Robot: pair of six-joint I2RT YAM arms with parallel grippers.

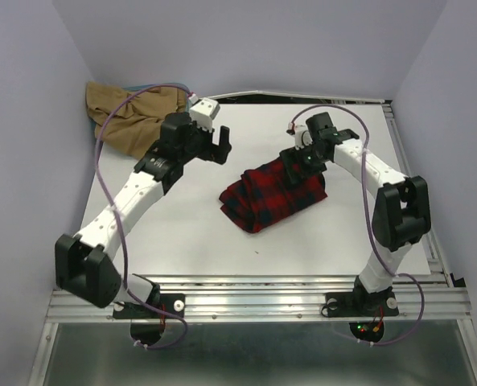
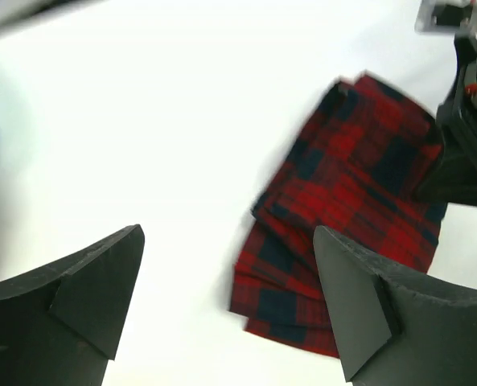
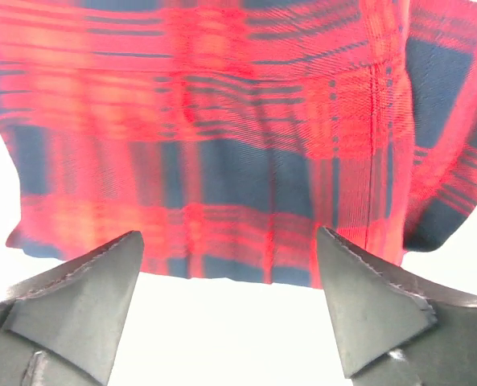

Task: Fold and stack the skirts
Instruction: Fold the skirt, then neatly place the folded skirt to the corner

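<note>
The red plaid skirt (image 1: 272, 195) lies folded into a thick bundle in the middle of the white table. It also shows in the left wrist view (image 2: 355, 209) and fills the top of the right wrist view (image 3: 222, 129). The tan-brown skirt (image 1: 129, 115) lies crumpled at the far left corner. My left gripper (image 1: 214, 143) is open and empty, above bare table left of the plaid skirt (image 2: 228, 301). My right gripper (image 1: 296, 165) is open and empty, just over the plaid skirt's far right edge (image 3: 230, 310).
The white table (image 1: 182, 233) is walled by pale panels on three sides. A metal rail (image 1: 254, 293) runs along the near edge. Purple cables loop beside both arms.
</note>
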